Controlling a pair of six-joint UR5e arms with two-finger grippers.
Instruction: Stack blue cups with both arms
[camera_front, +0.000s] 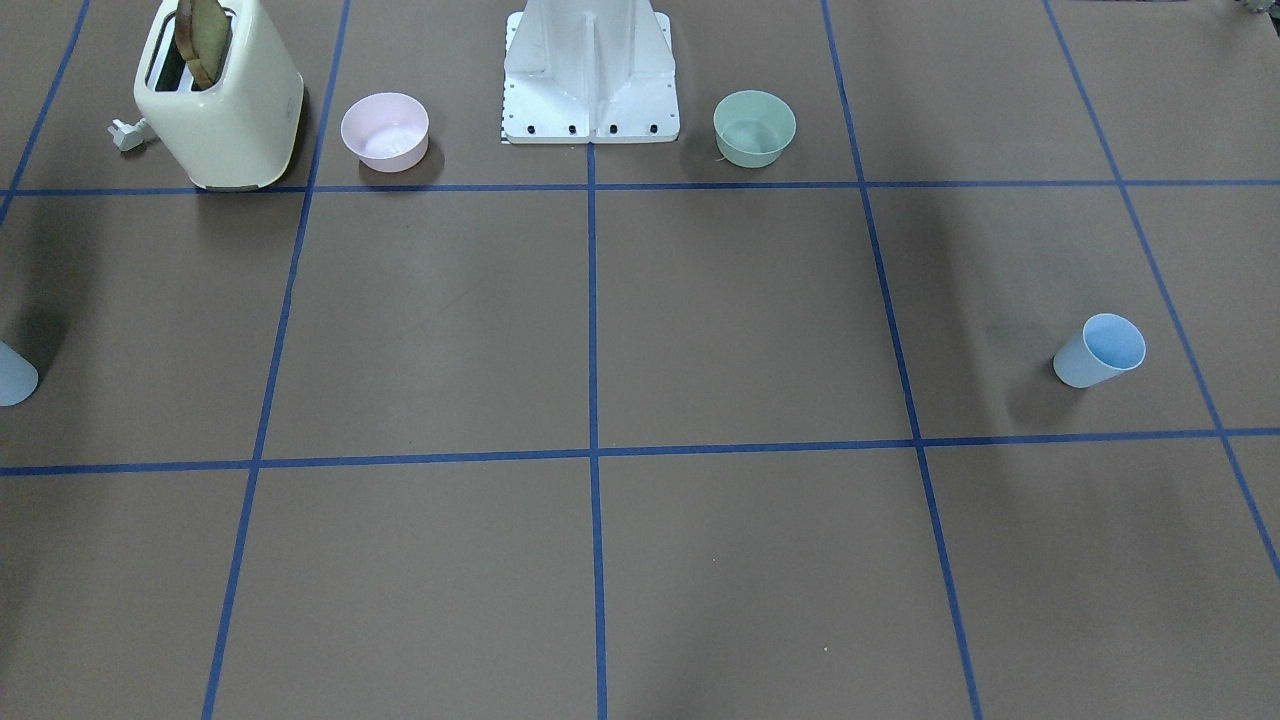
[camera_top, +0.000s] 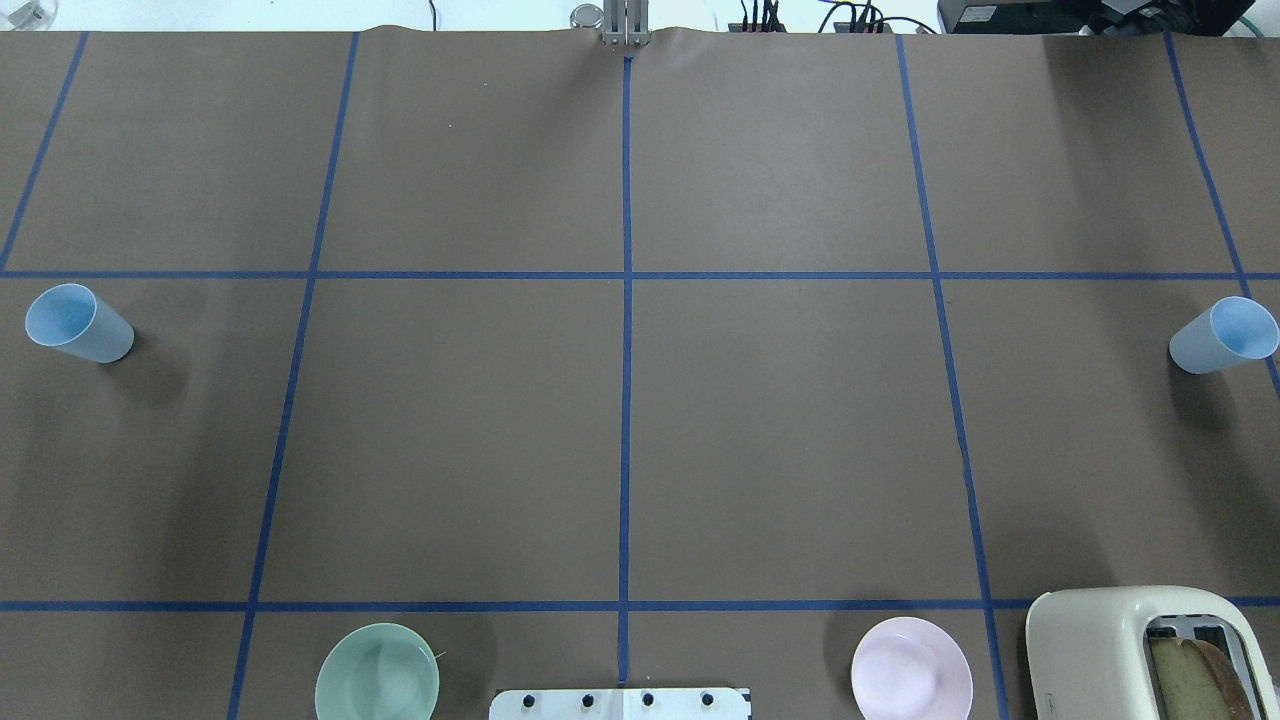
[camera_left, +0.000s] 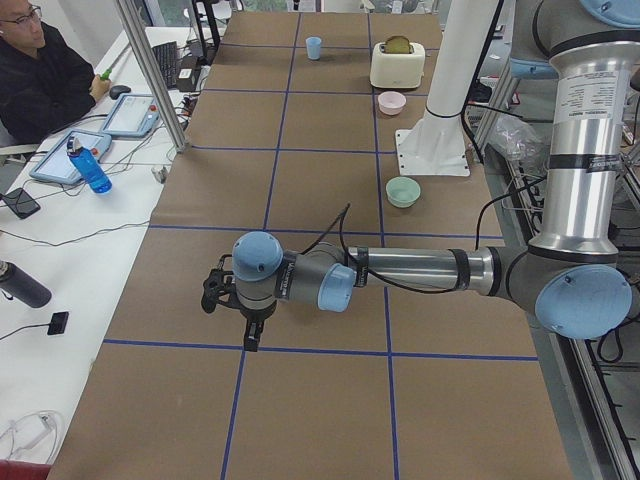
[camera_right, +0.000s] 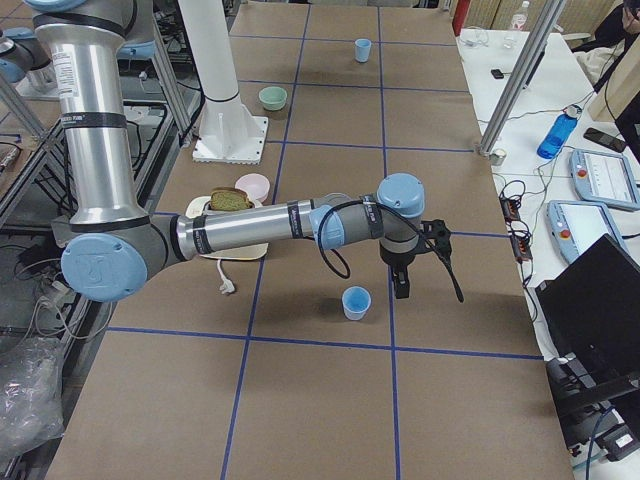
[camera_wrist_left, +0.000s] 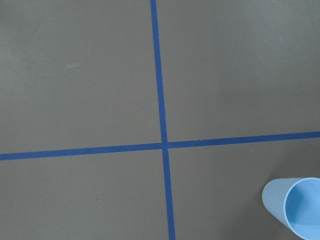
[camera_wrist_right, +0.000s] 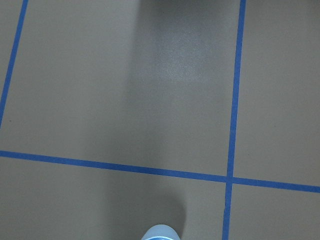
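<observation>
Cups stand upright at opposite tabletop (camera_top: 460, 440) ends, left cup (camera_top: 78, 322) near left gripper (camera_left: 249, 338), right cup (camera_top: 1225, 335) beside right gripper (camera_right: 401, 290); state of both jaws cannot be told.

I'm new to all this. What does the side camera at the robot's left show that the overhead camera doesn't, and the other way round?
Only the left side view: the robot's left arm stretched out over the table, and a seated man at a side desk with a blue bottle.
Only the overhead view: the blue cup on the robot's left; the side view does not show it.
Both: the brown table, the other blue cup, the toaster, the pink bowl and the green bowl.
</observation>
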